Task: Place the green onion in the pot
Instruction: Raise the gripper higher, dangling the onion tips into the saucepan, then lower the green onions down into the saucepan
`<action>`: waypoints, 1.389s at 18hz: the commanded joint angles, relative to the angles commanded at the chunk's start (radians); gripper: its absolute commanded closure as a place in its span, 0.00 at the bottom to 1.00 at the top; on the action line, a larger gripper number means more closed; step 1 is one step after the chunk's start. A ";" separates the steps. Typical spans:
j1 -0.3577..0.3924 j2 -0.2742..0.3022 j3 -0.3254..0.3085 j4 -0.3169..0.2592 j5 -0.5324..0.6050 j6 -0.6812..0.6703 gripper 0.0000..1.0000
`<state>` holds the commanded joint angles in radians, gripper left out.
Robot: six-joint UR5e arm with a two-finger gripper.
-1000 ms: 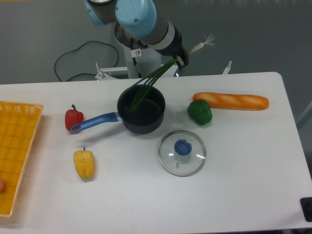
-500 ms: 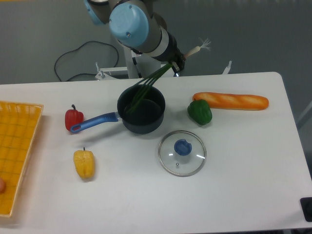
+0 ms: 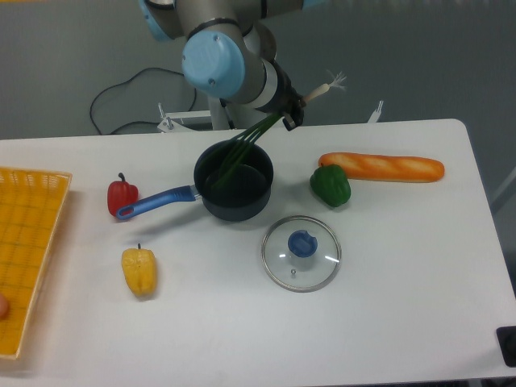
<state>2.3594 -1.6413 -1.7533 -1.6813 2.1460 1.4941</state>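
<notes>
Compared with a second ago, the arm's blue-capped joint is sitting a little further left and the green onion (image 3: 256,139) is hanging slightly flatter, its pale root end lower against the grey backdrop; everything else on the table is lying where it was.

From the fixed camera, the gripper (image 3: 292,115) is hovering above the far edge of the white table (image 3: 403,306), just behind the pot (image 3: 234,191). It is clamping the onion close to the whitish root, which is sticking up and to the right past the fingers. How far apart the fingers are standing is too small to read. Dark green stalks are slanting down to the left, their tips reaching inside the pot near its left inner wall. Nothing else is showing inside the pot. Its blue handle is pointing toward the left edge, ending just beside a red bell pepper (image 3: 122,196).

A yellow bell pepper (image 3: 139,271) is lying nearer the front. The glass lid (image 3: 301,253) is resting flat, knob up, just front-right of the pot. A green bell pepper (image 3: 330,185) is sitting right of the pot, with a baguette (image 3: 381,167) beyond it. A yellow basket (image 3: 28,242) is occupying the left edge.
</notes>
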 joint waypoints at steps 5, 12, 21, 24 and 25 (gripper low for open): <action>-0.002 -0.006 -0.006 0.000 -0.002 -0.028 0.88; -0.002 -0.023 -0.002 0.005 0.003 -0.040 0.88; 0.012 -0.037 0.008 0.035 0.003 -0.025 0.88; 0.017 -0.037 0.023 0.034 0.003 0.009 0.88; 0.021 -0.037 0.028 0.034 0.002 0.017 0.88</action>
<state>2.3807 -1.6782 -1.7258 -1.6475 2.1476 1.5109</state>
